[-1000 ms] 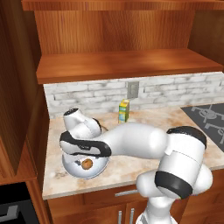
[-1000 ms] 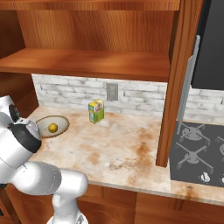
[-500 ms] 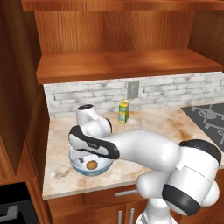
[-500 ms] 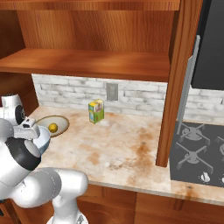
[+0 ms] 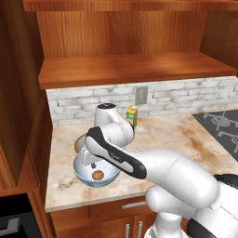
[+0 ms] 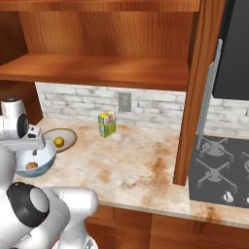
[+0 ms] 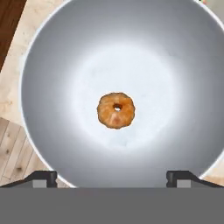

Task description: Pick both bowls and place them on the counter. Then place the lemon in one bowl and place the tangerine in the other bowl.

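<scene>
**Tangerine straight below open end effector, already in deep bowl**

Left base view: end effector (image 5: 94,164) poised over the deep white bowl (image 5: 95,174) near the front left edge of the surface (image 5: 186,139). Tangerine (image 5: 97,175) resting on the bowl floor, directly beneath, apart from the fingers. Shallow tan-rimmed bowl (image 5: 80,143) just behind, mostly hidden by the arm. Carton (image 5: 132,116) farther back by the wall.

Right base view: deep bowl (image 6: 34,162) with blue outside at far left, tangerine (image 6: 31,165) inside it. Shallow bowl (image 6: 61,139) just behind and beside, lemon (image 6: 59,141) sitting in it. Both bowls standing on the surface (image 6: 131,165). Carton (image 6: 107,123) well apart, nearer the back wall. Hand hardware above the deep bowl; jaw state not readable from here.

Hand view: looking straight down the approach axis. Tangerine (image 7: 116,110) near centre of the bowl floor (image 7: 183,65), slightly above the line between the two fingertips (image 7: 41,178), stem dimple facing up. Roundish fruit, no long axis to align with. Fingertips spread wide, nothing between them, nothing gripped.

Judgement: both fruits bowled, task looks essentially done; likely next only a straight retreat upward, away from the fruit, minding the bowl rim.
</scene>
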Controlling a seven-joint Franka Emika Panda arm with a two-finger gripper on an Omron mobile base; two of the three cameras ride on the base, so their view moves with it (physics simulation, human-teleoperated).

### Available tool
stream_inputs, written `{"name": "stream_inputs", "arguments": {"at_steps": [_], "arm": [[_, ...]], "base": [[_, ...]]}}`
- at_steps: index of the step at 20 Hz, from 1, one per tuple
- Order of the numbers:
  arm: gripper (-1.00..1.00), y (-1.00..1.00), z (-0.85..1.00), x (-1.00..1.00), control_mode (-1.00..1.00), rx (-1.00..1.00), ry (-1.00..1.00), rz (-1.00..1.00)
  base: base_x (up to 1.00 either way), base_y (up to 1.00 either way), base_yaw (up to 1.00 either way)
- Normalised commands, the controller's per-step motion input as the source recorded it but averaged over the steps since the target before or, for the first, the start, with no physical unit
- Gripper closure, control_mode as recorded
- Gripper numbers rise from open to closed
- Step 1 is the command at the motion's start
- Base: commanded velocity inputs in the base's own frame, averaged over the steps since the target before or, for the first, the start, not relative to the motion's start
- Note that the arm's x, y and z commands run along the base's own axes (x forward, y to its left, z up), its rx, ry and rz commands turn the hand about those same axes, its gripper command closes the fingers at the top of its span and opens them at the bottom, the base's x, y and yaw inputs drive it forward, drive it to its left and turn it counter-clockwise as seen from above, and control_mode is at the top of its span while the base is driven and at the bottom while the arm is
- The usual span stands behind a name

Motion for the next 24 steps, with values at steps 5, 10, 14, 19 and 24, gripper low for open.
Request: {"name": "stream_inputs", "arguments": {"at_steps": [5,10,14,19,24], "arm": [[-1.0,-0.42,0.47,-0.34,-1.0,0.0,-0.1,0.01],[-1.0,-0.6,0.45,-0.3,-1.0,0.01,-0.06,0.0],[-1.0,-0.64,0.46,-0.32,-1.0,0.02,-0.09,0.0],[-1.0,-0.62,0.44,-0.31,-1.0,0.01,-0.09,0.0],[-1.0,-0.57,0.37,-0.31,-1.0,0.0,-0.07,-0.01]], "base": [[0.0,0.0,0.0],[0.0,0.0,0.0],[0.0,0.0,0.0],[0.0,0.0,0.0],[0.0,0.0,0.0]]}}
